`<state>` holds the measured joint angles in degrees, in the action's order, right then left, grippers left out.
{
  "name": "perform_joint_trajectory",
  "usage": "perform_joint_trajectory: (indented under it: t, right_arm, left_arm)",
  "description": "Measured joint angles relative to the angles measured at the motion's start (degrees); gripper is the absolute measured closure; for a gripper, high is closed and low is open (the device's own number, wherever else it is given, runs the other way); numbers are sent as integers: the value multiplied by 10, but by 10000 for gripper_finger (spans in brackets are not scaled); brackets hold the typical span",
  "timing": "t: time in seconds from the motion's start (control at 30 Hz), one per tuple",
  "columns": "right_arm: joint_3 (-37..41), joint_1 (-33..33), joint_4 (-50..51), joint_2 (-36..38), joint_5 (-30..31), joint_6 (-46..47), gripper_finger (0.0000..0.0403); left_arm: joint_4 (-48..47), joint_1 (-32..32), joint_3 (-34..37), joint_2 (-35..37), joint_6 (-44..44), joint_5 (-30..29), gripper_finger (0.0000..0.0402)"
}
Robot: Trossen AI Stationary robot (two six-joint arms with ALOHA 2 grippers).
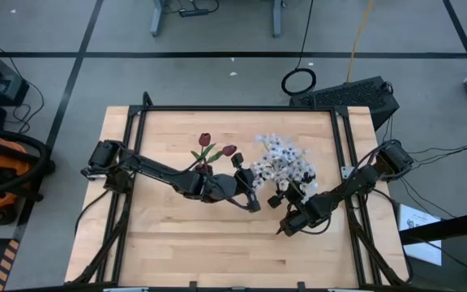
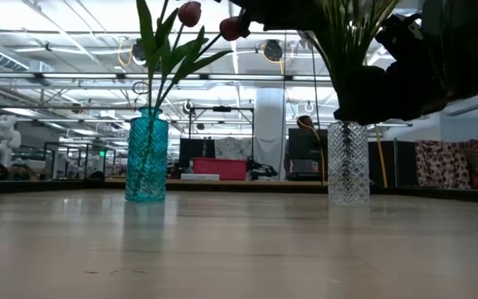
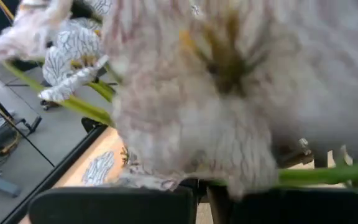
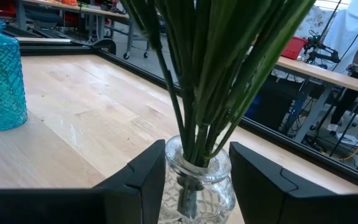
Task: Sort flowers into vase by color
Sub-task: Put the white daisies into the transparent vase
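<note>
Apparently pinched on a white spray's (image 1: 280,160) stem, left claw (image 1: 244,180) is narrow; right claw (image 4: 196,174) straddles clear vase (image 4: 199,186).

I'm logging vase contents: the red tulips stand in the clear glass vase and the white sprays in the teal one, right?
Swapped. The low view shows the red tulips in the teal vase; the white sprays have their stems in the clear glass vase.

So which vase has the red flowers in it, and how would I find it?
Look at the wooden table from the side: two glass vases stand on it. The one you want is the teal vase with a diamond pattern, holding leafy green stems topped by dark red flowers. Its neighbour, the clear vase, is colourless and holds the white flowers instead.
</note>
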<state>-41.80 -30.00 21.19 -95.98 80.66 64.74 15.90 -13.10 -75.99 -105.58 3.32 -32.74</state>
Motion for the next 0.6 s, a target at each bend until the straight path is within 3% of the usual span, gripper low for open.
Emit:
perform_joint_trajectory:
  t: [0.13, 0.43, 0.6]
  right_arm:
    - [0, 0, 0, 0, 0, -1, 245]
    - [0, 0, 0, 0, 0, -1, 245]
    - [0, 0, 0, 0, 0, -1, 245]
  left_arm:
    - [-1, -4, 0, 0, 0, 0, 350]
    - [-8, -24, 0, 2, -14, -28, 182]
    - [-2, -46, 0, 7, -11, -70, 154]
